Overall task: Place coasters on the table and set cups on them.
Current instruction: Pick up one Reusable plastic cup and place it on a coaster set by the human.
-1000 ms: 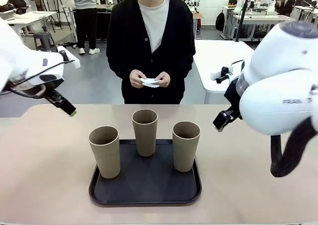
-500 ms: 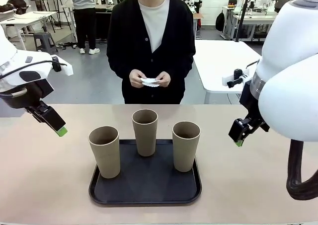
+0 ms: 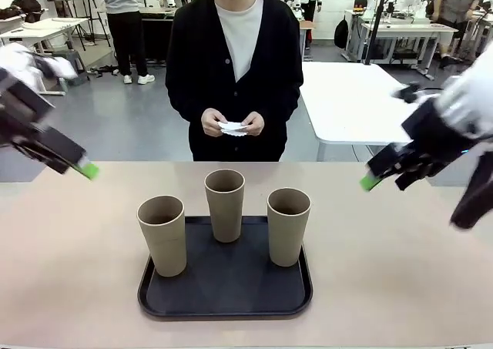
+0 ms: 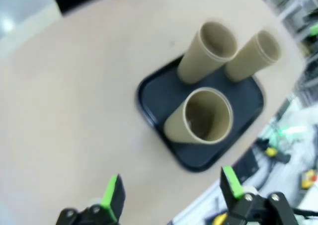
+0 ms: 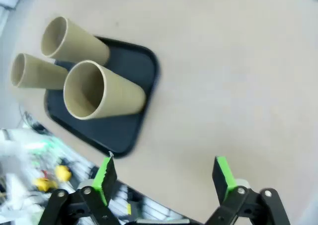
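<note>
Three tan-brown cups stand upright on a black tray [image 3: 162, 307] in the middle of the beige table [image 3: 69, 287]: one at the left [image 3: 162, 235], one at the back [image 3: 225, 204], one at the right [image 3: 288, 226]. The person at the far side holds white paper coasters [image 3: 232, 128] in both hands at waist height. My left gripper [image 3: 85, 169] hangs open above the table's far left. My right gripper [image 3: 371, 181] hangs open above the far right. The left wrist view has the cups [image 4: 201, 116] beyond the open gripper [image 4: 171, 192]; the right wrist view looks past the open gripper [image 5: 164, 175] at the cups [image 5: 102, 93].
A white table [image 3: 347, 95] stands behind the person at the right. Bare tabletop lies on both sides of the tray and in front of the person. More people and tables are farther back in the room.
Both arms have swung up and outward, away from the tray; the grippers now point inward from the sides. The person's hands and the cups have not moved.
</note>
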`<state>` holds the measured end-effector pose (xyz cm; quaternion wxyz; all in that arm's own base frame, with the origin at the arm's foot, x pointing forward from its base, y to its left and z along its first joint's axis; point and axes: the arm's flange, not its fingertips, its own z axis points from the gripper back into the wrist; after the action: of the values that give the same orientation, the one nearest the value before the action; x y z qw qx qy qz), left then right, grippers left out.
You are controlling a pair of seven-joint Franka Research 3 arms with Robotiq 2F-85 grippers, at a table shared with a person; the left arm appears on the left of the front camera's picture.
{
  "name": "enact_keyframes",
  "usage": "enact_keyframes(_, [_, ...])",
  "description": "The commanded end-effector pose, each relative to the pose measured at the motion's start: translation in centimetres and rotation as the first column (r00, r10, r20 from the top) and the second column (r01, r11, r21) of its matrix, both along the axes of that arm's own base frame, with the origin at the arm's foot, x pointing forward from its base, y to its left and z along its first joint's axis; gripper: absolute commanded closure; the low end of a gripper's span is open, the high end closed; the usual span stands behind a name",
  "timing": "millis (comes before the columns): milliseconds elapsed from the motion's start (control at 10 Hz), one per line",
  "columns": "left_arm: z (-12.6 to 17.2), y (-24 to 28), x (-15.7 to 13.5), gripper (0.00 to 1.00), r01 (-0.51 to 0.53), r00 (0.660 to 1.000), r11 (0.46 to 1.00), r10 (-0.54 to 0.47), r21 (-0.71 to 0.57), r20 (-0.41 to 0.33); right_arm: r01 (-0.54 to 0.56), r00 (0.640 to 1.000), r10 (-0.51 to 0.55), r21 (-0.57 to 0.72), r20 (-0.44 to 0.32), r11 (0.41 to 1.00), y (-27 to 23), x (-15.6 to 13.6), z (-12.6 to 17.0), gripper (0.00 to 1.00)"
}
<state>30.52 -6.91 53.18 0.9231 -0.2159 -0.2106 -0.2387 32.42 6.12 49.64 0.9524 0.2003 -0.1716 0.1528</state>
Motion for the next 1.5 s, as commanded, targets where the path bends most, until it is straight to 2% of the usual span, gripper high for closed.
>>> enact_keyframes(0, [-1.0, 4.5, -1.7, 0.0, -0.12, 0.993, 0.873, 0.097, -0.473, -0.074, 0.143, 0.99, -0.091, 0.686, -0.113, 0.713, -5.5, -2.4, 0.1, 0.0])
enact_keyframes(100, [-1.6, 4.7, -1.6, 0.0, -0.18, 0.982, 0.852, 0.126, -0.492, -0.141, 0.223, 0.974, -0.122, 0.693, -0.192, 0.686, -7.8, -2.9, -0.6, 0.0])
enact_keyframes(300, [-4.3, 5.5, -0.1, 0.0, -0.219, 0.951, 0.873, 0.091, -0.435, -0.295, 0.311, 0.941, -0.116, 0.678, -0.317, 0.666, -11.4, -3.5, -2.8, 0.0])
enact_keyframes(500, [-7.5, 8.0, -0.3, 0.0, -0.279, 0.91, 0.862, 0.097, -0.423, -0.402, 0.339, 0.922, -0.092, 0.666, -0.377, 0.664, -14.1, -5.0, -4.4, 0.0])
enact_keyframes(700, [-8.8, 8.8, -0.9, 0.0, -0.332, 0.894, 0.829, 0.124, -0.451, -0.431, 0.366, 0.912, -0.112, 0.662, -0.394, 0.654, -16.4, -6.3, -5.1, 0.0])
enact_keyframes(900, [-8.3, 8.6, -1.9, 0.0, -0.354, 0.896, 0.806, 0.147, -0.475, -0.418, 0.395, 0.9, -0.129, 0.655, -0.416, 0.644, -17.8, -7.0, -5.8, 0.0])
enact_keyframes(1100, [-7.4, 8.8, -3.1, 0.0, -0.372, 0.89, 0.81, 0.172, -0.454, -0.422, 0.405, 0.895, -0.132, 0.656, -0.425, 0.637, -18.1, -7.5, -6.3, 0.0])
enact_keyframes(1300, [-7.8, 9.6, -3.5, 0.0, -0.402, 0.876, 0.803, 0.197, -0.44, -0.441, 0.378, 0.9, -0.097, 0.653, -0.424, 0.656, -17.7, -7.6, -6.2, 0.0])
enact_keyframes(1400, [-7.7, 9.6, -3.3, 0.0, -0.426, 0.865, 0.797, 0.22, -0.428, -0.45, 0.426, 0.886, -0.146, 0.65, -0.44, 0.629, -19.4, -6.4, -5.3, 0.0])
